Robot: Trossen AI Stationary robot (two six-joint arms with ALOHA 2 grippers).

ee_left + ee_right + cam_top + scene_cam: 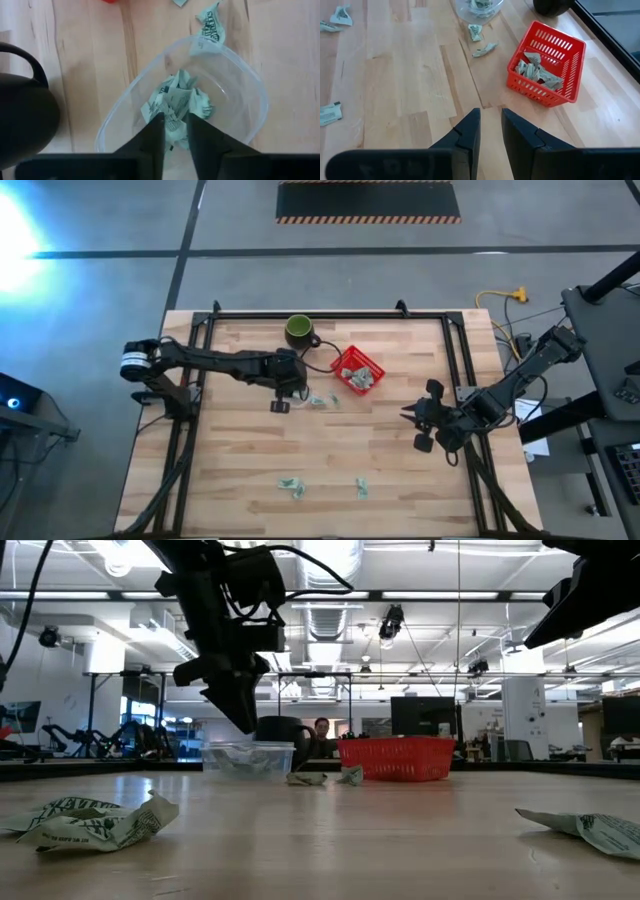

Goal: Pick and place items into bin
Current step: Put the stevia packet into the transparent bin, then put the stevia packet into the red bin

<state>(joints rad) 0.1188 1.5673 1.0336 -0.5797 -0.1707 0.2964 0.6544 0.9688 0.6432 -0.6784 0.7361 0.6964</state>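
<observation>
Left gripper (175, 131) hangs over the clear tub (250, 95) of wrappers (180, 102), jaws slightly parted, holding nothing; right gripper (490, 131) waits above the worktop (405, 75), jaws narrowly apart

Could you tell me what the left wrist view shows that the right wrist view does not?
Only the left wrist view shows the left gripper poised over the crumpled wrappers lying in the clear container. Only the right wrist view shows the red basket holding wrappers, and the right gripper above bare table. Both show the clear container, the dark mug and loose wrappers beside the container.
</observation>
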